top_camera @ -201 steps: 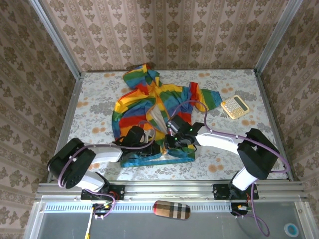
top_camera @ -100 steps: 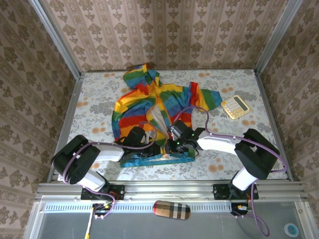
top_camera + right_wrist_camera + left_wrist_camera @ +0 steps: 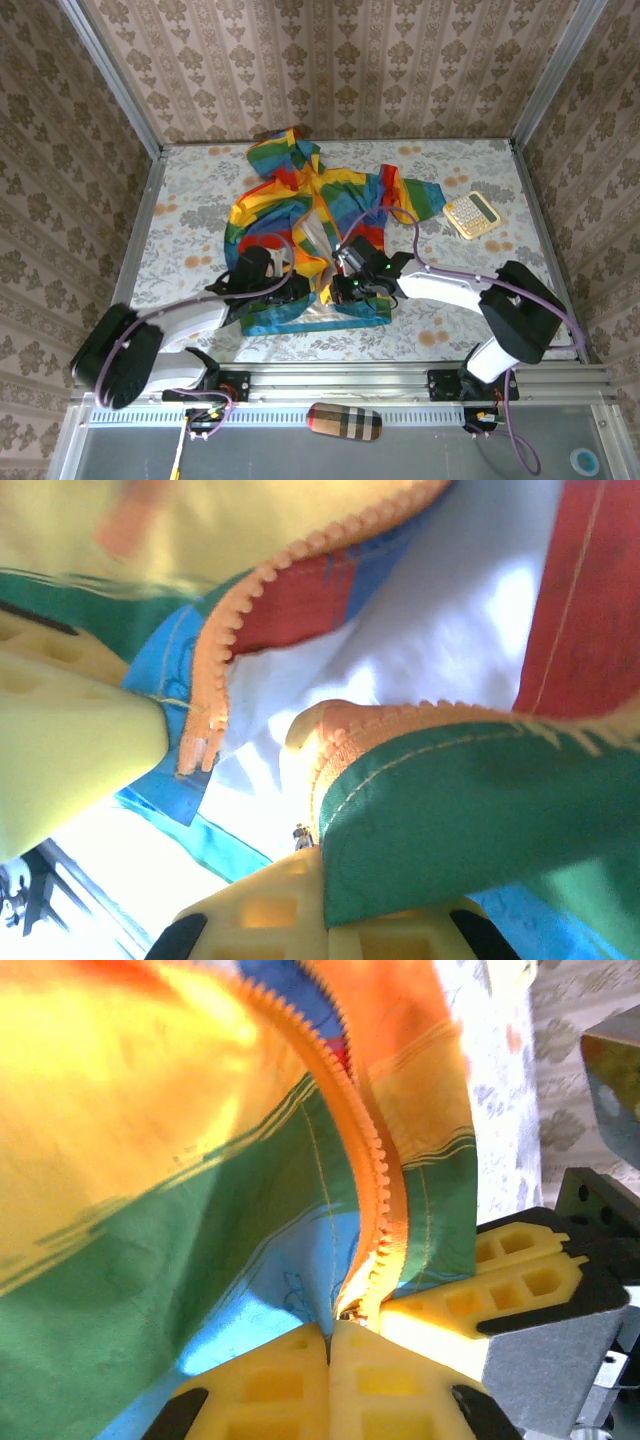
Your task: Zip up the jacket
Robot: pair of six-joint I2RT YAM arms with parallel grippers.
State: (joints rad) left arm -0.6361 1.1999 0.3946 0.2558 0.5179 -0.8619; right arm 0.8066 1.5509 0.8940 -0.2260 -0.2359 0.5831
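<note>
The rainbow-striped jacket [image 3: 290, 205] lies open on the table, hood towards the back wall. Its orange zipper [image 3: 374, 1165] runs up between the two front edges. My left gripper [image 3: 303, 293] is shut on the blue hem fabric right beside the zipper's lower end [image 3: 330, 1332]. My right gripper [image 3: 336, 290] is shut on the other front edge, with green fabric and orange teeth folded over its pads [image 3: 325, 885]. A small metal part [image 3: 299, 832] shows at that fingertip. The two grippers sit side by side at the hem, almost touching.
A yellow calculator [image 3: 471, 214] lies at the back right of the floral tabletop [image 3: 190, 230]. A plaid case [image 3: 344, 421] rests on the front ledge below the metal rail. Patterned walls close in three sides.
The right gripper has closed on the jacket's front edge. The left arm's elbow has swung down and left while its gripper stays shut at the hem.
</note>
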